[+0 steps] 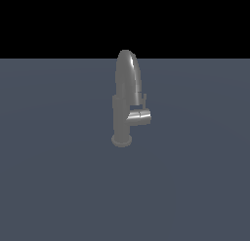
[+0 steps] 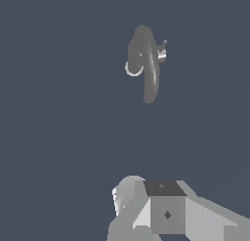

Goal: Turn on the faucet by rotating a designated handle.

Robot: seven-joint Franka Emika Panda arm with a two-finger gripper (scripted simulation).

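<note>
The grey metal faucet (image 1: 126, 96) stands upright on the flat grey-blue floor, with its arched spout on top and a round base. A short side stub (image 1: 140, 117) sticks out toward the exterior view's right. The handle (image 1: 144, 100), a thin short rod, rises from the stub. In the wrist view the faucet (image 2: 146, 64) is seen from above and far off, with the handle (image 2: 164, 43) beside the spout. My gripper (image 2: 156, 198) shows only as grey blocks at the picture's edge, well apart from the faucet. Its fingers cannot be made out, and it is absent from the exterior view.
The grey-blue floor (image 1: 58, 176) spreads around the faucet on all sides, with a black background behind it.
</note>
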